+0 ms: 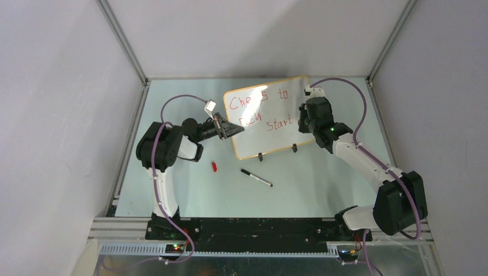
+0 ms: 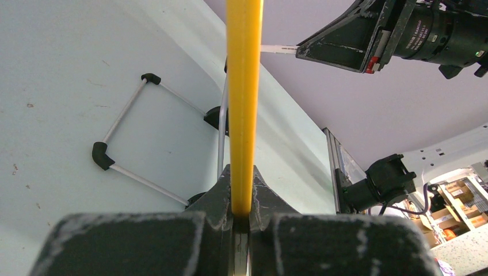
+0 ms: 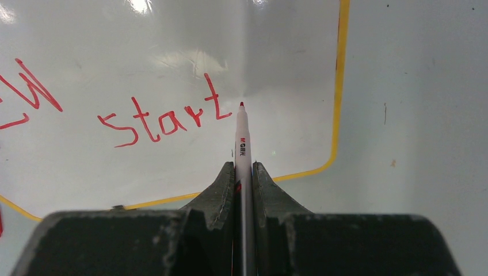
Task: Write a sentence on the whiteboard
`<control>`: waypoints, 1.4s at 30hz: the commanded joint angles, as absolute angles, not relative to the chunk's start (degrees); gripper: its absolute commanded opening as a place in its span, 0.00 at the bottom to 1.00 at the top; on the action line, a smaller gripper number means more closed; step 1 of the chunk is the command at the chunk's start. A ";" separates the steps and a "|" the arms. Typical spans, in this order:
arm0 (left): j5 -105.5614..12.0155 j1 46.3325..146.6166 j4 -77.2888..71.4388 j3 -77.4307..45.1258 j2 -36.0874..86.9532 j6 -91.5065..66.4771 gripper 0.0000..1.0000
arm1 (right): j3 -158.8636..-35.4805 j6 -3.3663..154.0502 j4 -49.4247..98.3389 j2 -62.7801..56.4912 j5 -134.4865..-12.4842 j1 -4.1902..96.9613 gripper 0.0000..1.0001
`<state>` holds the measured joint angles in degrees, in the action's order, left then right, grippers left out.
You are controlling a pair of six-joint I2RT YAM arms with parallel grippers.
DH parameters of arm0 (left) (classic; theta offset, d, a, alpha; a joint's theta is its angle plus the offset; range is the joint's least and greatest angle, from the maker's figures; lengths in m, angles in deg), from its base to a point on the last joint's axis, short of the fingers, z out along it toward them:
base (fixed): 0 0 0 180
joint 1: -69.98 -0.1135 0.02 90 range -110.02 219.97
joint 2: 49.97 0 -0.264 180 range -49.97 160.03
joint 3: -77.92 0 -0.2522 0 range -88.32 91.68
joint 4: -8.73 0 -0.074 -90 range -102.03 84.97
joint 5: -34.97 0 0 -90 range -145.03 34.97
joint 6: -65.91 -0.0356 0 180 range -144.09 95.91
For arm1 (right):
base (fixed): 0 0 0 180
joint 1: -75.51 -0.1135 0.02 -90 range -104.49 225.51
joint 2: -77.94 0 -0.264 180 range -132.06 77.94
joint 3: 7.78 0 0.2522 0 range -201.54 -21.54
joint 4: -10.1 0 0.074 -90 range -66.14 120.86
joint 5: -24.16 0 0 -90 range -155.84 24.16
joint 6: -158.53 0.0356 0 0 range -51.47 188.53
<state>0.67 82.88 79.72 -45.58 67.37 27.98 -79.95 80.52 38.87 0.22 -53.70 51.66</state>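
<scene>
Right gripper [image 3: 244, 171]: jaws closed tight on a red marker [image 3: 242, 141], barrel pointing forward at the board.
Marker tip: just right of the last "t" of "Start"; contact with the surface not discernible.
Left gripper [image 2: 241, 175]: jaws pinched on the whiteboard [image 2: 243, 86] at its orange-yellow rim, seen edge-on in the wrist view.
Board position: propped upright at the far middle of the table [image 1: 190, 192], between the two arms, left edge in the left jaws.
Clip feet [image 1: 260, 156]: two, black, under the board's near edge.
Sentence [image 3: 167, 121]: red handwriting in two rows; upper row "Che…s to" with glare over the middle letters, lower row ending in "Start", its first word partly washed out by glare from above.
Wire stand [image 2: 129, 129]: grey rods with black corner pieces, on the table behind the board.
Red cap [image 1: 214, 167]: on the table near the left arm, apart from the board.
Black pen [image 1: 256, 177]: lying flat in front of the board, well apart from both grippers.
</scene>
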 commanded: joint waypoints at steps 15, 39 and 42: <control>1.37 83.14 82.71 -44.04 66.13 28.33 0.00 | -83.16 80.40 36.73 -1.76 -52.95 52.05 0.00; 1.39 82.99 82.69 -43.94 66.19 28.38 0.00 | -84.31 80.16 36.58 -3.41 -52.47 52.37 0.00; 1.34 83.05 82.69 -43.94 66.21 28.38 0.00 | -84.54 80.19 36.39 -3.59 -52.50 52.40 0.00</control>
<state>0.67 82.88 79.72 -45.58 67.37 28.00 -82.11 80.49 38.49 -2.88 -53.62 52.03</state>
